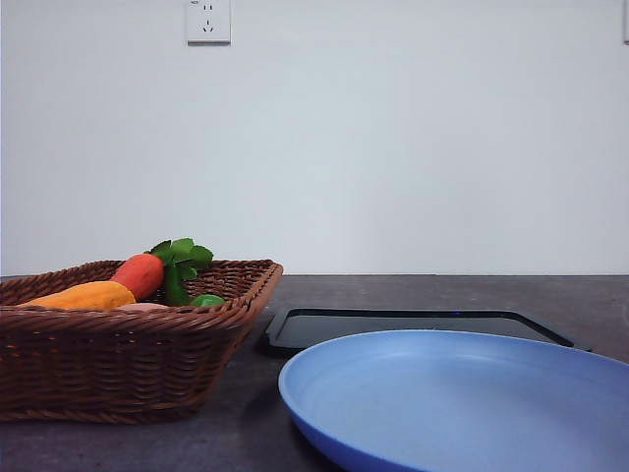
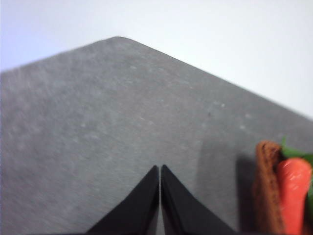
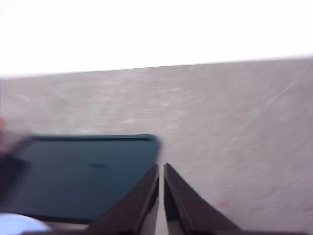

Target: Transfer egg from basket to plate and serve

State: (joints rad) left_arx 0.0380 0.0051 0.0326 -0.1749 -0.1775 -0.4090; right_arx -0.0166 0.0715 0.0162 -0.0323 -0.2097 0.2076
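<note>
The brown wicker basket (image 1: 118, 359) stands at the left of the table in the front view. Only a thin reddish-brown sliver of the egg (image 1: 143, 307) shows above its rim, beside the yellow-orange item. The light blue plate (image 1: 462, 403) lies empty at the front right. In the left wrist view my left gripper (image 2: 160, 169) is shut with nothing in it, over bare table, and the basket's corner (image 2: 266, 188) lies off to one side. My right gripper (image 3: 161, 167) is also shut and empty, just beside the black tray's corner.
A carrot-like vegetable (image 1: 141, 274) with green leaves and an elongated yellow-orange item (image 1: 84, 295) lie in the basket. A flat black tray (image 1: 413, 326) sits behind the plate, also in the right wrist view (image 3: 83, 176). A white wall backs the dark table (image 2: 98, 127).
</note>
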